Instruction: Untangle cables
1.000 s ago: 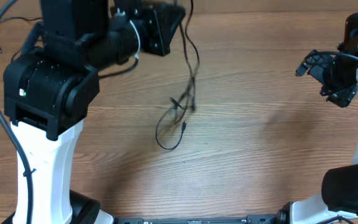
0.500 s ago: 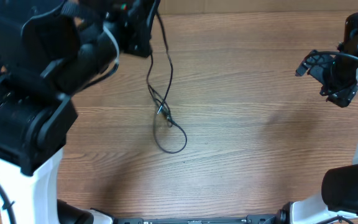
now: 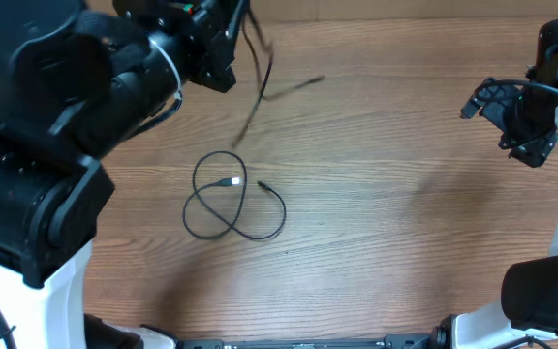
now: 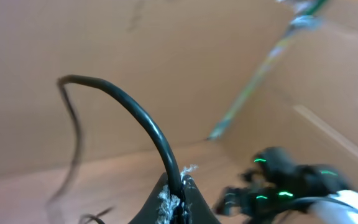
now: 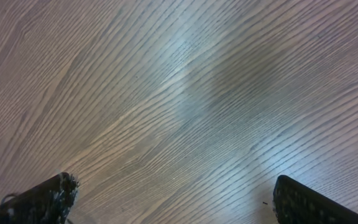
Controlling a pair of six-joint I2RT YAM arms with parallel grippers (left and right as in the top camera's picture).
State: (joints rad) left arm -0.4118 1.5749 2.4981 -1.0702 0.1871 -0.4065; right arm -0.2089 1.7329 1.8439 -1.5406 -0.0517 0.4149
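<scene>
Left gripper (image 4: 178, 202): clenched on a thin black cord, the held cable (image 4: 138, 118). In the wrist view the cord leaves the pinched fingertips, arcs up and over to the left, then drops away as a thinner strand. The far background is blurred, and the right arm (image 4: 284, 183) shows there with green lights.

From overhead, the left gripper (image 3: 223, 44) is raised near the far edge of the table (image 3: 386, 223), left of centre. The held cable (image 3: 260, 82) hangs below it, motion-blurred, with one strand kicked out to the right. I cannot tell whether its lower end touches the wood.

The second cable (image 3: 229, 208) lies flat on the table, nearer me than the held one and apart from it. It sits in two overlapping loops, roughly a figure eight. Its silver-tipped plug (image 3: 235, 181) rests inside the upper loop. The dark plug end (image 3: 262, 184) lies just to the right of that loop.

Right gripper (image 5: 176, 208): released. The fingers (image 5: 42, 199) are spread wide, with wood grain showing between them. From overhead, the right gripper (image 3: 516, 121) sits at the right edge of the table, well apart from both cables.
</scene>
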